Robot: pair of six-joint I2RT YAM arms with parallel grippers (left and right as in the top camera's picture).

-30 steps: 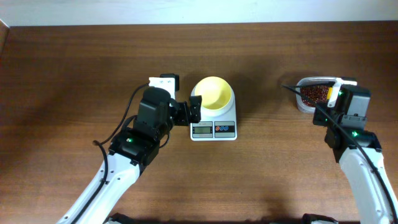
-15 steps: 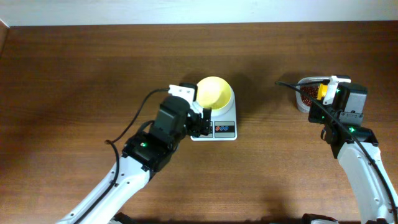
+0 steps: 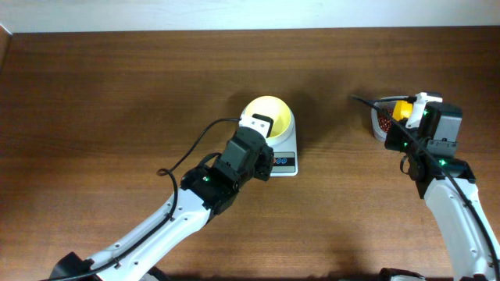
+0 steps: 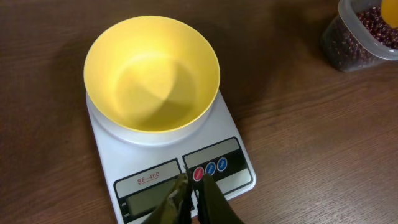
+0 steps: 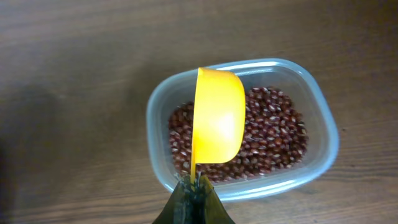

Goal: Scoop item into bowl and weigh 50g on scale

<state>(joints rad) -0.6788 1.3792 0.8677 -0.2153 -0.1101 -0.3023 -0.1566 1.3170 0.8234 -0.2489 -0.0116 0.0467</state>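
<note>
Left wrist view showed our left gripper (image 4: 193, 182), fingers pressed together, over the red button (image 4: 198, 173) of the scale (image 4: 245, 177), the empty bowl (image 4: 152, 81) atop. We judged a light, straight-down press best. Our right gripper (image 5: 196, 183) pinched the scoop (image 5: 217, 115) above the beans (image 5: 273, 124).

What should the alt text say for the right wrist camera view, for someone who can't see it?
The right gripper holds a yellow scoop by its handle over a clear plastic container of small reddish-brown beans. The container sits on a brown wooden table.
</note>
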